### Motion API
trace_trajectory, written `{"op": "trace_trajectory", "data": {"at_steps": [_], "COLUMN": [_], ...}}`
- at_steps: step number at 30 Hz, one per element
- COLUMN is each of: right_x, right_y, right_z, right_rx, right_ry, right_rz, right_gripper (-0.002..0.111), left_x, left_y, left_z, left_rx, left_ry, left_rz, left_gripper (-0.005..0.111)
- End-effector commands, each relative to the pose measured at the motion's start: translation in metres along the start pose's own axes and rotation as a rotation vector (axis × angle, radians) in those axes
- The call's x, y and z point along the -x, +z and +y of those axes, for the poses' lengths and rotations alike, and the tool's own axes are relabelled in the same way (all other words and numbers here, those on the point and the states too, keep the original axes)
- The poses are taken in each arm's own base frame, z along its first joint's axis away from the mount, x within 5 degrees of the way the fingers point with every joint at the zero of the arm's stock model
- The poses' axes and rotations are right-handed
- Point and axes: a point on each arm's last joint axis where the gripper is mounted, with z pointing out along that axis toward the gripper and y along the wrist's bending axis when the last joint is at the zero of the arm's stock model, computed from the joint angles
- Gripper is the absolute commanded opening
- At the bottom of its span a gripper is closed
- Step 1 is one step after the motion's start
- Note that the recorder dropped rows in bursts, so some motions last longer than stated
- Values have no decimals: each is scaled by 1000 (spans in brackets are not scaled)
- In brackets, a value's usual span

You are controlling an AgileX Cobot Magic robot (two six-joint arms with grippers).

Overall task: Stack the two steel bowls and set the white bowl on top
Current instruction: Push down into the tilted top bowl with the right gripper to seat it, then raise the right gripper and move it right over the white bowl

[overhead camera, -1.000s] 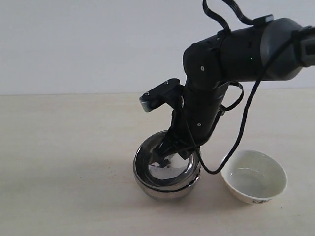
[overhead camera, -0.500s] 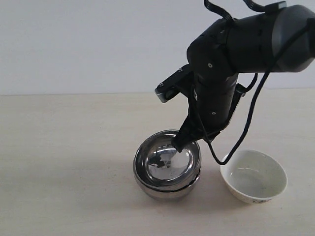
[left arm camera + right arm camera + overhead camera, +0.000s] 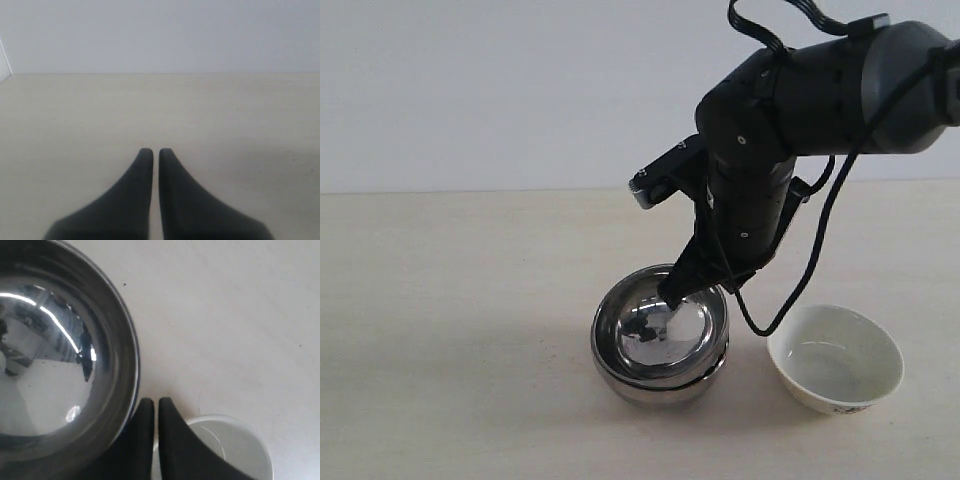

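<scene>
Steel bowls sit nested; our right gripper, fingers together and empty, has risen out; white bowl next.

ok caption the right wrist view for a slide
Right claw shut, stacked steel bowls and white bowl both in frame

- The right gripper is lifting out of the stacked steel bowls, its tip now hanging by the top bowl's far rim instead of down inside.
- The right arm is rising and swinging slightly toward the right.
- The upper steel bowl, tilted a second ago, is still tilted in the stack.
</scene>
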Motion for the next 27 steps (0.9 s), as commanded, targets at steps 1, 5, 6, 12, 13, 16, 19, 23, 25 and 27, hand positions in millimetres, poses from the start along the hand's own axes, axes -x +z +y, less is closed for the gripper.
{"op": "trace_trajectory", "data": {"at_steps": [1, 5, 6, 12, 13, 16, 19, 23, 25, 27], "right_x": [2, 1, 1, 1, 1, 1, 3, 5, 5, 5], "right_y": [4, 16, 17, 20, 20, 16, 6, -9, -17, -18], "right_z": [3, 6, 6, 6, 6, 5, 3, -1, 0, 3], "right_rx": [26, 22, 20, 19, 19, 16, 15, 17, 35, 70], "right_ry": [18, 5, 2, -9, -11, -12, -5, 5, 14, 14], "right_rz": [-10, 23, 23, 32, 32, 17, -20, -73, -90, -88], "right_gripper": [0, 0, 0, 0, 0, 0, 0, 0, 0, 0], "left_x": [-1, -1, -1, -1, -1, -1, -1, -1, -1, -1], "left_y": [0, 0, 0, 0, 0, 0, 0, 0, 0, 0], "left_z": [0, 0, 0, 0, 0, 0, 0, 0, 0, 0], "left_rx": [1, 1, 1, 1, 1, 1, 1, 1, 1, 1], "left_ry": [-16, -16, -16, -16, -16, -16, -16, -16, -16, -16], "left_rz": [-1, -1, -1, -1, -1, -1, -1, -1, -1, -1], "left_gripper": [4, 4, 4, 4, 4, 4, 4, 4, 4, 4]}}
